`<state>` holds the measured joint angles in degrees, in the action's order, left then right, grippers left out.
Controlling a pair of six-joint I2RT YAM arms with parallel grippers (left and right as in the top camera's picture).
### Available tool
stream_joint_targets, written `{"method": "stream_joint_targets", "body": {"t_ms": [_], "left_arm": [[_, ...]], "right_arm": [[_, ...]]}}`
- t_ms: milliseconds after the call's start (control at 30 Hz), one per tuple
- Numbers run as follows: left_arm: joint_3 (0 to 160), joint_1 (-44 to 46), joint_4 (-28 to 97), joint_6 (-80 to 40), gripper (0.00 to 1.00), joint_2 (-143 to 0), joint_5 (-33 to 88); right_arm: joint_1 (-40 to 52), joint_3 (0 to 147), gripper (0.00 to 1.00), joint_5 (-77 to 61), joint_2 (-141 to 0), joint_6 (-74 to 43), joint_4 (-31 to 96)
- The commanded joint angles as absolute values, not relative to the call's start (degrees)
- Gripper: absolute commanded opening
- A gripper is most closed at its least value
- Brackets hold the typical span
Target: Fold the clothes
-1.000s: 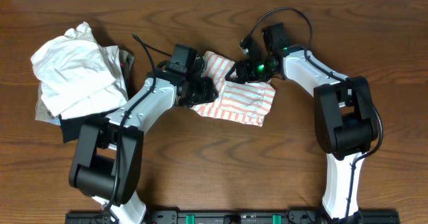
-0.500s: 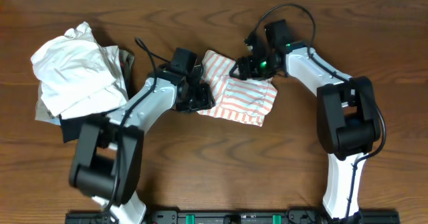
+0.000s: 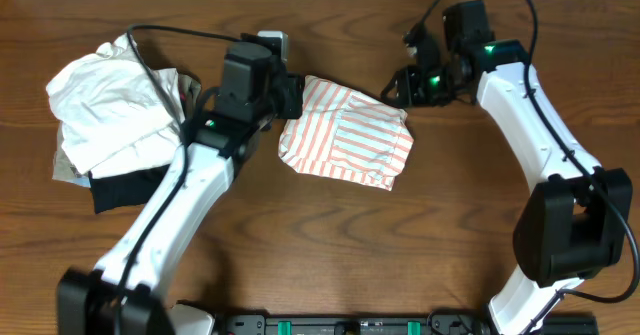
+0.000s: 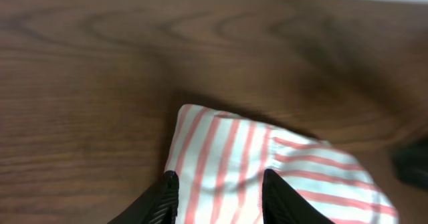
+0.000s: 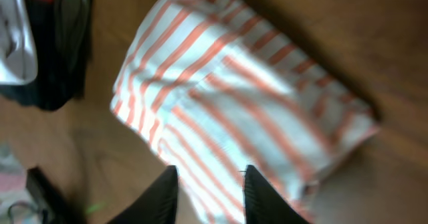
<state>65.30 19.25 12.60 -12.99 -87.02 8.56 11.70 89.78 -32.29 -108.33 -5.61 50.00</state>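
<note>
Both left tool [image 4: 221, 184] and right tool [image 5: 208, 180] hang open above the shirt [image 3: 345, 135].

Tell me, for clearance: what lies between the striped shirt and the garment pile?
Overhead, the left arm crosses bare table between striped shirt and garment pile.

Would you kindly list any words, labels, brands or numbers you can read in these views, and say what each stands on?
None: no readable text shows on the striped shirt, the pile of garments or the wooden table.
</note>
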Motion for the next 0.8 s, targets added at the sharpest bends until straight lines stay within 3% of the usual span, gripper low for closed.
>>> {"method": "stream_joint_targets", "body": {"t_ms": [0, 233, 567, 767], "left_arm": [[65.10, 18.92, 8.86, -9.85, 0.41, -94.98, 11.14], [65.12, 18.94, 1.83, -9.93, 0.41, -106.26, 25.28], [65.10, 18.98, 6.74, -10.11, 0.41, -112.71, 25.45], [65.06, 18.98, 10.26, -10.13, 0.41, -113.60, 18.39]], "right_arm": [[14.50, 88.38, 0.27, -33.93, -109.01, -3.49, 51.70], [15.94, 82.39, 0.28, -34.57, -109.06, -3.55, 48.47], [15.92, 65.41, 0.37, -30.00, -109.84, -2.48, 32.16], [15.03, 58.43, 0.41, -25.23, -111.44, -2.48, 24.93]]}}
